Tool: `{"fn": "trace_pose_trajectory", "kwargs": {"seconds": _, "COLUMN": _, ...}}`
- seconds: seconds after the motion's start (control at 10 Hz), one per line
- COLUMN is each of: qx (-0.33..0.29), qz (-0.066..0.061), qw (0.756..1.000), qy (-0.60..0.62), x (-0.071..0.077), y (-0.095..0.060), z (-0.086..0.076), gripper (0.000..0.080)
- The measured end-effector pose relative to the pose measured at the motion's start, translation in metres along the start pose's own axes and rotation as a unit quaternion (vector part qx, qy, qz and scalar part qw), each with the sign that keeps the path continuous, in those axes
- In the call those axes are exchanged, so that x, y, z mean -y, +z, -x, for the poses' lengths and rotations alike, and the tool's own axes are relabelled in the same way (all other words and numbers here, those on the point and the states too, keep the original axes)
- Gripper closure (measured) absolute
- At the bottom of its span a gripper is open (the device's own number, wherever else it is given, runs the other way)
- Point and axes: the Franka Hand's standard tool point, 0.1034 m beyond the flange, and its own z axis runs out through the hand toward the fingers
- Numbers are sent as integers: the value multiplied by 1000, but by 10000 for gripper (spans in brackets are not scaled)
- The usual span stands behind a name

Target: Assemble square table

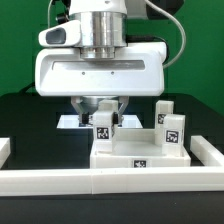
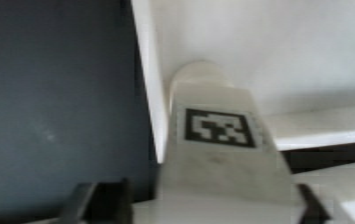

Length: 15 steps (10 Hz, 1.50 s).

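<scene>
The square table [image 1: 135, 152] is a white plastic slab with a raised rim, lying flat on the black desk [image 1: 25, 115] near the middle of the exterior view, just behind the long white border rail [image 1: 110, 181]. A small black-and-white tag shows on its front edge at about 6 o'clock from its centre.

Four white block legs show there. One leg [image 1: 101, 127] stands at the slab's 8 o'clock corner, upright, a tag on its front face, directly under the arm. A second leg [image 1: 172, 132] stands at the slab's 4 o'clock corner, also tagged. A third leg [image 1: 162, 110] rises just behind the second, at about 1 o'clock from the slab's centre; whether it rests on the slab or on the desk behind cannot be told. A fourth leg shows just behind the first.

The pincer [image 1: 98, 112] hangs over the 8 o'clock leg with a finger on either side of it. In the wrist view that leg [image 2: 218, 140] fills the centre, its tag facing the camera, and the dark fingertips [image 2: 99, 200] stand beside its lower flanks. Whether they press the leg or only bracket it cannot be told.

Behind the pincer, at 11 o'clock from the slab, the marker board [image 1: 68, 121] lies flat on the desk.
</scene>
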Motion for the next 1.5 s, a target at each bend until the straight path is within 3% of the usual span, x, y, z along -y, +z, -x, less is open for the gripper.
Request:
{"fn": "trace_pose_trajectory", "kwargs": {"seconds": 0.1, "qx": 0, "qz": 0, "qw": 1000, "qy": 9, "x": 0, "y": 0, "z": 0, "gripper": 511}}
{"fn": "trace_pose_trajectory", "kwargs": {"seconds": 0.3, "qx": 0, "qz": 0, "qw": 1000, "qy": 29, "x": 0, "y": 0, "z": 0, "gripper": 511}}
{"fn": "trace_pose_trajectory", "kwargs": {"seconds": 0.6, "qx": 1, "qz": -2, "qw": 988, "qy": 158, "x": 2, "y": 2, "z": 2, "gripper": 511}}
{"fn": "trace_pose_trajectory", "kwargs": {"seconds": 1.0, "qx": 4, "qz": -6, "qw": 925, "qy": 380, "x": 20, "y": 3, "z": 6, "gripper": 509}}
{"fn": "trace_pose_trajectory", "kwargs": {"seconds": 1.1, "qx": 8, "qz": -8, "qw": 900, "qy": 437, "x": 22, "y": 4, "z": 7, "gripper": 509}}
{"fn": "trace_pose_trajectory", "kwargs": {"seconds": 1.5, "qx": 11, "qz": -7, "qw": 828, "qy": 560, "x": 33, "y": 4, "z": 7, "gripper": 509}}
